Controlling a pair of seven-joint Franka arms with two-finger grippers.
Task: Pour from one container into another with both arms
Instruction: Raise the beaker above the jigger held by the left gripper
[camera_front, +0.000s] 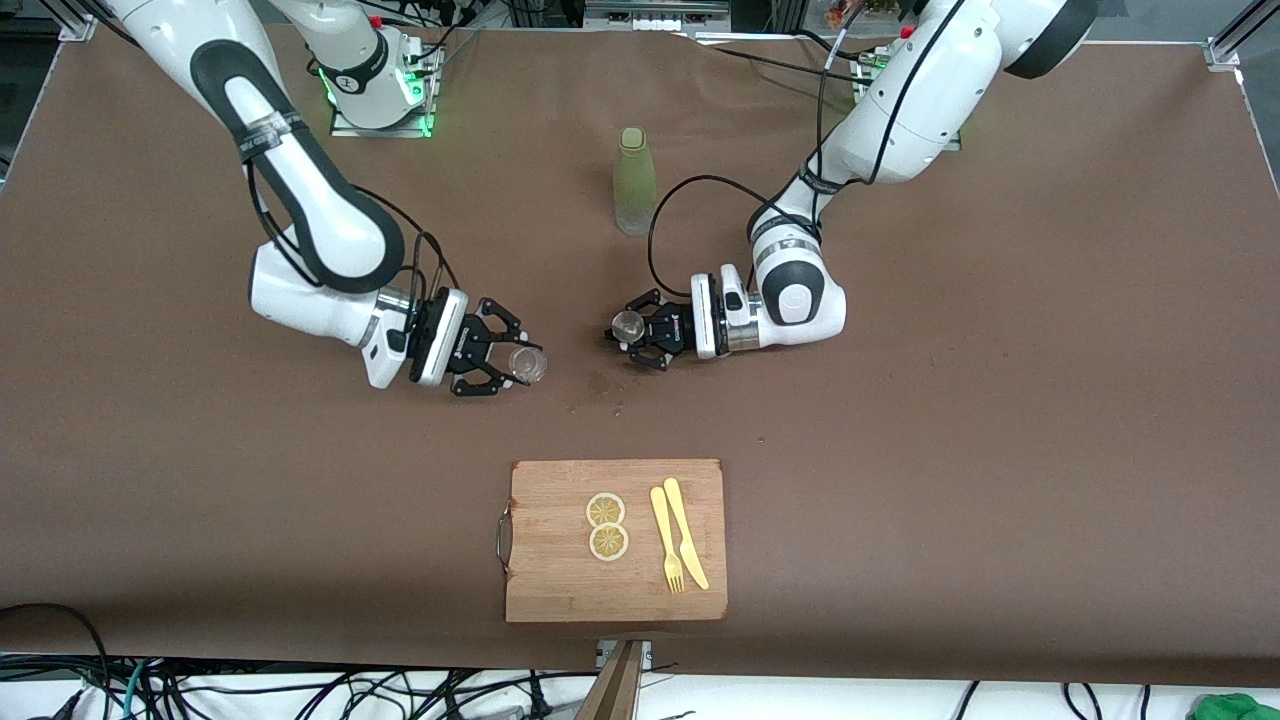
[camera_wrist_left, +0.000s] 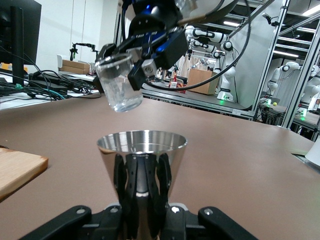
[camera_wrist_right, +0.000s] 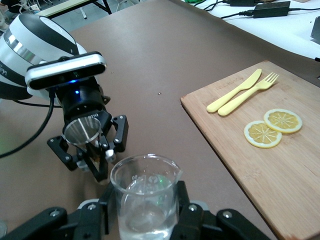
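No readable text, labels or numbers

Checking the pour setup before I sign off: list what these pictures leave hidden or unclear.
- Jigger: its lower cone is cut off by the left wrist view's edge and covered by the left gripper's fingers.
- Glass cup: its base is cut off by the right wrist view's edge, with the right gripper around it; the clear liquid in it can be seen.
- Olive-green bottle: front view only, too small to read its contents.
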